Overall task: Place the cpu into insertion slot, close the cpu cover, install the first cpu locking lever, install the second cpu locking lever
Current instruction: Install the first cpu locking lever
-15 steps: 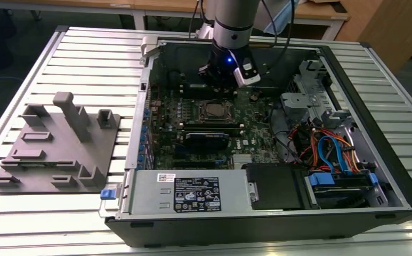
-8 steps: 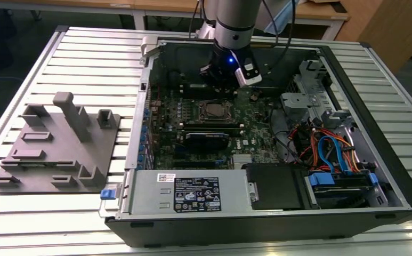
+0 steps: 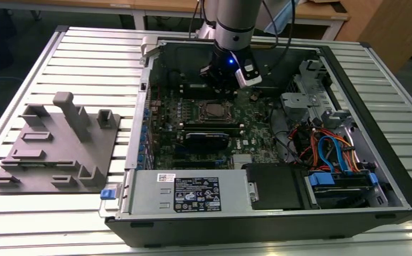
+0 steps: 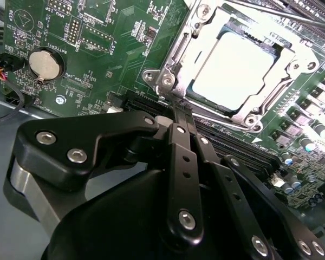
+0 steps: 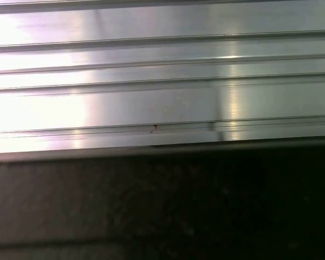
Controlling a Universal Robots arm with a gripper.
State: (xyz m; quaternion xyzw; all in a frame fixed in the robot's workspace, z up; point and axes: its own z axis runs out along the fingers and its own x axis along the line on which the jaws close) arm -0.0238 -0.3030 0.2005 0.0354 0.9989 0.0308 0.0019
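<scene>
In the second wrist view the cpu [image 4: 233, 67], a pale silver square, lies in the insertion slot [image 4: 168, 81] on the green board. The cpu cover [image 4: 290, 69], a silver frame, lies flat around the chip's edges. A thin metal rod [image 4: 281, 13] runs along one side of the socket. My gripper [image 4: 176, 112] hangs just short of the socket's corner with its black fingers [image 4: 184, 162] pressed together and nothing between them. In the exterior view the gripper [image 3: 224, 85] hovers inside the open computer case, slightly behind the insertion slot [image 3: 209, 110].
The case [image 3: 376, 208] lies open on a ribbed aluminium table [image 3: 92, 48]. A silver power-supply box [image 3: 191, 194] fills the case's front, with coloured cables [image 3: 330, 149] at the exterior view's right. A grey fixture plate [image 3: 56, 144] sits at the left. A coin cell [image 4: 45, 66] sits on the board.
</scene>
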